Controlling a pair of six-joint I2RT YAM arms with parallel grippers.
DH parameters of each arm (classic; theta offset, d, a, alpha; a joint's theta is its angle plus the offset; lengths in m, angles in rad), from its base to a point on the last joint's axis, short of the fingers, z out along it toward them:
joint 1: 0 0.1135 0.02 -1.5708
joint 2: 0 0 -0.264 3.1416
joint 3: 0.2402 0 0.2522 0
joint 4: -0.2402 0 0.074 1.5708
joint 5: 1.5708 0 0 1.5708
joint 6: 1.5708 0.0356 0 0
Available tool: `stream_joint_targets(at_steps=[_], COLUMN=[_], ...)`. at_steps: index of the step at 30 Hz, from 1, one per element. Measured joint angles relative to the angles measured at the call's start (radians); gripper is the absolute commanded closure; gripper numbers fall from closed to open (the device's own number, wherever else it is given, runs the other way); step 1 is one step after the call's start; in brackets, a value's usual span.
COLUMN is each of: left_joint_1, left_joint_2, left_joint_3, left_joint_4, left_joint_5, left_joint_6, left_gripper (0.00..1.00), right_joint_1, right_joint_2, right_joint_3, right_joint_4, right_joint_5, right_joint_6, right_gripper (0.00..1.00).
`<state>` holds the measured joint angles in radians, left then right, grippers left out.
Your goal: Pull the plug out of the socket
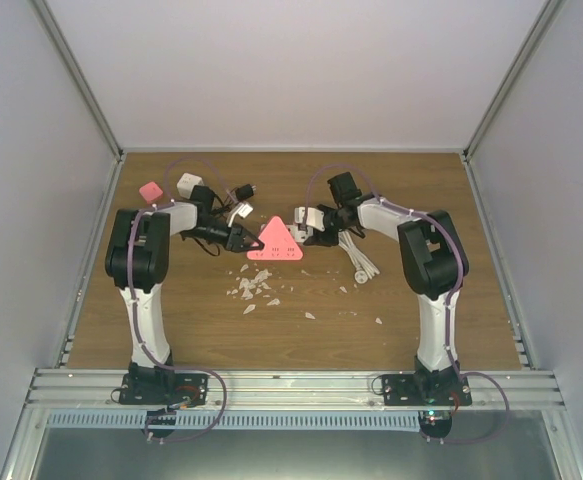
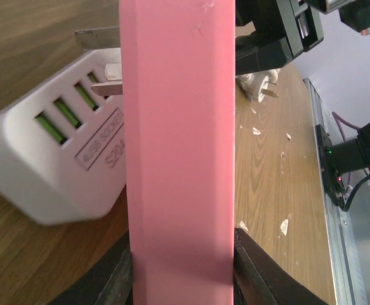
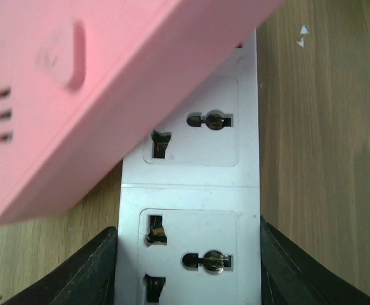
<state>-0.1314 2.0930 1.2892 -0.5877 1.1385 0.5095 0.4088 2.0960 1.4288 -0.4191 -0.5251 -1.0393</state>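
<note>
From above, the pink plug (image 1: 277, 243), a flat triangle, lies in the middle of the wooden surface (image 1: 401, 300) between the two arms. The left jaws meet its left corner and the right jaws reach its right side. White crumbs (image 1: 256, 285) lie just in front of it, and a white cable (image 1: 359, 258) lies beside the right arm. In the left wrist view, the left jaws are closed on the edge of the pink plug (image 2: 178, 159), with a dark finger (image 2: 108, 283) on each side, and the end of the white socket strip, with green ports, lies just to its left. In the right wrist view, the right jaws grip the white socket strip (image 3: 191, 190) between their fingers (image 3: 89, 273). The pink plug (image 3: 77, 95) covers the far end of the strip, and I cannot tell if its pins are inside.
</note>
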Motion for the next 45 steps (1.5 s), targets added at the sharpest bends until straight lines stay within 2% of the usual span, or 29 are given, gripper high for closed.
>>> stream_joint_targets(at_steps=[23, 27, 34, 45], left_joint_1=[0.066, 0.067, 0.076, 0.118], left_joint_2=[-0.122, -0.137, -0.238, -0.563], left_joint_3=[-0.002, -0.002, -0.016, -0.13], left_joint_4=[0.001, 0.0, -0.027, -0.082], left_joint_5=[-0.108, -0.122, -0.213, -0.505], left_joint_6=[-0.003, -0.002, 0.076, 0.328], left_gripper=[0.85, 0.86, 0.85, 0.84], right_joint_1=[-0.212, -0.26, -0.275, -0.276], right_joint_2=[-0.029, -0.039, -0.047, -0.047], right_joint_3=[-0.047, -0.06, -0.077, -0.082], right_joint_4=[-0.08, -0.091, -0.111, -0.161], right_joint_5=[-0.052, -0.051, -0.014, -0.001], right_joint_6=[0.071, 0.073, 0.07, 0.084], right_gripper=[0.63, 0.54, 0.24, 0.01])
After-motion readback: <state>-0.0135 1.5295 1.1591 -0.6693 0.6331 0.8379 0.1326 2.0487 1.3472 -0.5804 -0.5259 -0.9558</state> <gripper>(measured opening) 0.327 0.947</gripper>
